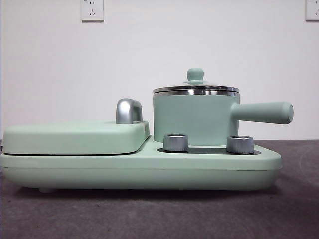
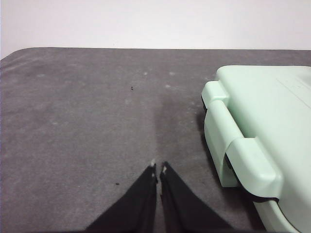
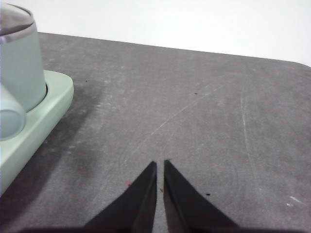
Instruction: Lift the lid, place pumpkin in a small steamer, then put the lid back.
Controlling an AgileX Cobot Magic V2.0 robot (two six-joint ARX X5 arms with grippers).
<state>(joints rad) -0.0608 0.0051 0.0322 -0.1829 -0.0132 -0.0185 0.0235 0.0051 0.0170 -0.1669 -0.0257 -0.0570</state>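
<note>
Lid [image 1: 196,88] seated on steamer [image 1: 195,118], handle at 3 o'clock. Both grippers, left [image 2: 158,168] and right [image 3: 160,164], idle, fingers together. Pinch knob [image 1: 195,75] centrally, lift straight.

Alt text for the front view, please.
A mint-green small steamer with its lid on sits on a wide mint-green base behind two chrome knobs, side handle pointing right; a flat cover lies left. No pumpkin or gripper shows.
</note>
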